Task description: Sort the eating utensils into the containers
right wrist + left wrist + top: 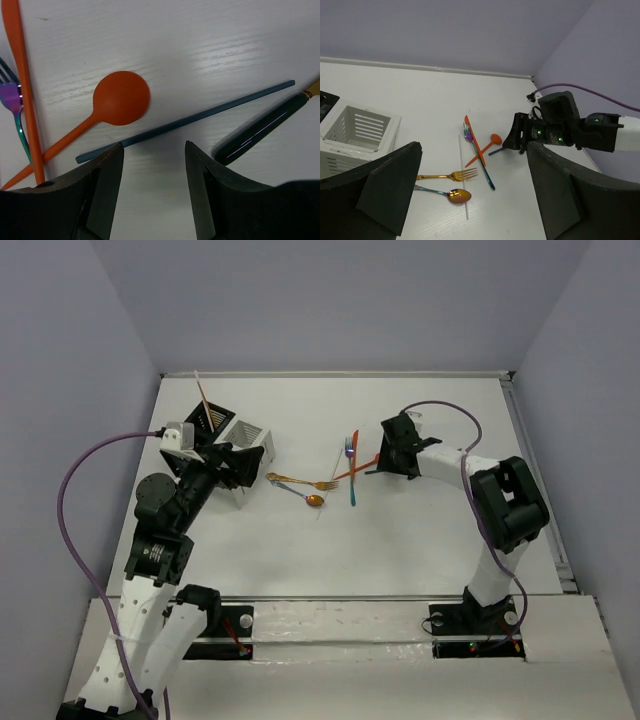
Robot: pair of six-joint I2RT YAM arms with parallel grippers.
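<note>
Several utensils lie mid-table: a gold fork [300,482], an iridescent spoon [308,499], an orange knife [474,139], a blue-purple fork [481,161], an orange spoon [121,97], a blue stick [190,120] and a dark green handle [257,132]. The black caddy [208,420] holds a stick; the white caddy [250,438] stands beside it. My right gripper [154,147] is open and empty, low over the table with the blue stick just beyond its fingertips. My left gripper [473,152] is open and empty, by the white caddy [360,132], facing the utensils.
A thin white stick [463,185] lies on the table under the gold fork [450,176] and spoon [454,195]. The right arm [570,130] reaches in from the right. Walls close the table at back and sides.
</note>
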